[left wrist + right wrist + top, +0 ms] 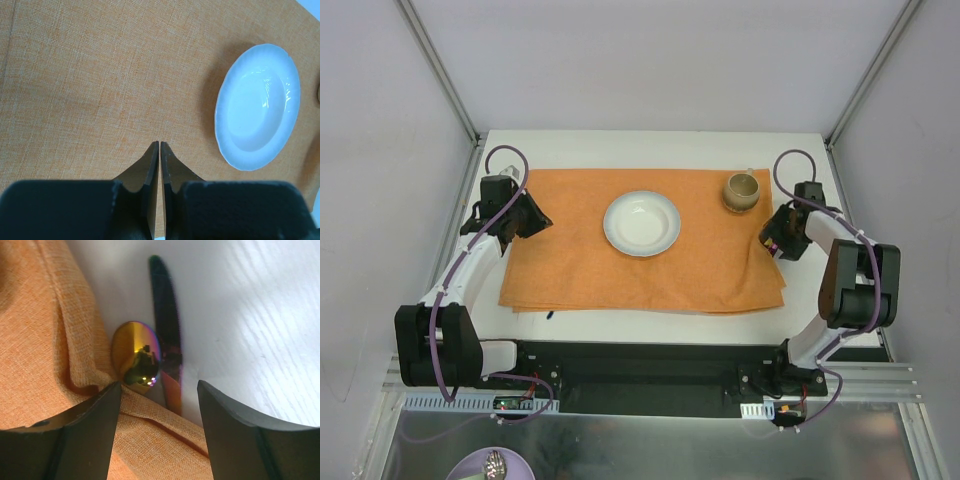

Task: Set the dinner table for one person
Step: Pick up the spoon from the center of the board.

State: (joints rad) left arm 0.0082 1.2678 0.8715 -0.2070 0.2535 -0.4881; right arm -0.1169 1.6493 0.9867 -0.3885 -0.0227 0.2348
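Note:
The white dinner table point(650, 145) carries an orange placemat point(640, 265). A white plate point(642, 223) sits at the mat's middle, and a tan mug point(741, 192) stands at its far right. My left gripper point(525, 215) hovers over the mat's left part. It is shut and empty point(160, 143), with the plate point(257, 107) to its right. My right gripper point(775, 240) is at the mat's right edge, open point(160, 390). An iridescent spoon bowl point(136, 357) and a dark knife blade point(167, 325) poke out from under a cloth fold point(165, 425) on the table point(250, 315). Their handles are hidden.
Metal rails point(440, 70) and grey walls border the table on the left, right and back. A small dark tip point(550, 315) shows at the mat's front left edge. A purple dish point(495, 465) lies below the arms' bases, off the table.

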